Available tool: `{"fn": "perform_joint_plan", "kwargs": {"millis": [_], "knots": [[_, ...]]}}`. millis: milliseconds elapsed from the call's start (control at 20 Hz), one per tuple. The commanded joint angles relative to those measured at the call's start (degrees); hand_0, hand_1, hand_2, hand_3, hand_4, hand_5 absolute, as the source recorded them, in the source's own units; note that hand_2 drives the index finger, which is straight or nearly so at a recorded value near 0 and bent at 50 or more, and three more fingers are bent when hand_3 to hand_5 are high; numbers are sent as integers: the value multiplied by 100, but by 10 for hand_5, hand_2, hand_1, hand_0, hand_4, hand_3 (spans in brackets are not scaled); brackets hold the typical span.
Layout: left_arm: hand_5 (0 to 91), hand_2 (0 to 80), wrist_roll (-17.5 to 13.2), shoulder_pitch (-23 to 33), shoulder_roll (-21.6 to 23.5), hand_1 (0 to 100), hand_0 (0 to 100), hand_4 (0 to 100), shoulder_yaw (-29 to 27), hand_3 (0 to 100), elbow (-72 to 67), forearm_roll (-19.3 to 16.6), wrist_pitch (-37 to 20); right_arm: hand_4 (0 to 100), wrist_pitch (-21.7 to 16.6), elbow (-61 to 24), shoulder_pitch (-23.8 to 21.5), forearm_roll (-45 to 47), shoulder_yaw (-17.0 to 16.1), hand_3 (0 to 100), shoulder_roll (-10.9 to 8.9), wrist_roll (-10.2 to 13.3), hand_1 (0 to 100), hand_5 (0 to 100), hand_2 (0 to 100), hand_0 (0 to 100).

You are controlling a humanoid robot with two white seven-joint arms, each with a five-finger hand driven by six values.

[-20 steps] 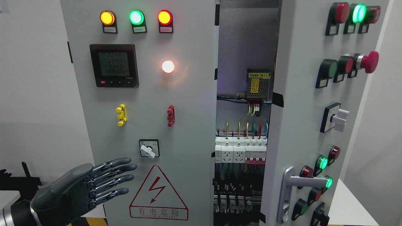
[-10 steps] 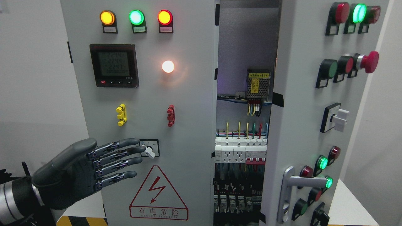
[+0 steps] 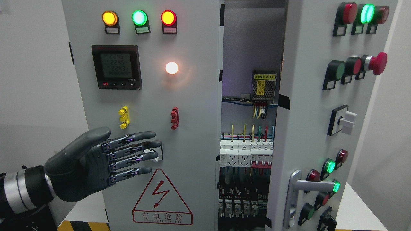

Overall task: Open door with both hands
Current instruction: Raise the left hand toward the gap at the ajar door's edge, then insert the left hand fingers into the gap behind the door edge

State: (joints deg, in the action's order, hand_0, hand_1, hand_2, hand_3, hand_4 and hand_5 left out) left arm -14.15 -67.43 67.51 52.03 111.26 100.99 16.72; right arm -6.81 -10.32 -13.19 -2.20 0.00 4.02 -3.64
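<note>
The left door (image 3: 179, 96) of the grey cabinet is taken as the landmark here. At its lower left, the left hand (image 3: 106, 162) is seen, with its arm coming in from the bottom left corner. The fingers (image 3: 141, 144) are held out straight, side by side and a little apart, and nothing is gripped. The fingertips are laid over the small knob switch (image 3: 154, 152) on the left door, just above the red warning triangle (image 3: 162, 198); whether the door is touched cannot be told. Higher up on the left door, a black meter screen (image 3: 117, 66), a yellow clip (image 3: 124, 117) and a red clip (image 3: 174, 118) are found, and three round lamps (image 3: 139, 17) are lit near the top. The left door looks shut or nearly shut. Just right of the left door, a dark gap is seen, and wires and white breakers (image 3: 244, 154) are shown inside. Further right of the left door, the right door (image 3: 305, 112) is found, already swung part way open, with its silver handle (image 3: 300, 189) low down and many buttons on it. The right hand is not seen. The step now is judged to be getting the left door pulled open. To do it well, the fingers should be slid right to the free edge of the left door and hooked behind it. The knob switch should not be pushed or turned. The wires inside should be kept clear of. The door should be pulled slowly.
</note>
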Motion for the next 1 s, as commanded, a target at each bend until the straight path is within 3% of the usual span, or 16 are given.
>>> {"fn": "perform_joint_plan", "kwargs": {"millis": [0,350,701,951], "knots": [[0,0,-27,-481,-817,389,120,0,677,0,-615,157,156,0,-14,13,-26,-9,27,0,37,-13,173,0,0,502],[0,0,-27,-701,-1319,389,120,0,738,0,-852,96,376,0,-23,13,-26,0,27,0,37,-14,172,0,0,503],[0,0,-27,-1334,-1819,389,120,0,1169,0,-1133,122,350,0,-23,-5,-17,0,35,0,37,-14,171,0,0,503],[0,0,-18,-1299,-2284,389,120,0,1143,0,-1142,35,288,0,-14,-5,-26,-9,35,0,46,-5,171,0,0,503]]}}
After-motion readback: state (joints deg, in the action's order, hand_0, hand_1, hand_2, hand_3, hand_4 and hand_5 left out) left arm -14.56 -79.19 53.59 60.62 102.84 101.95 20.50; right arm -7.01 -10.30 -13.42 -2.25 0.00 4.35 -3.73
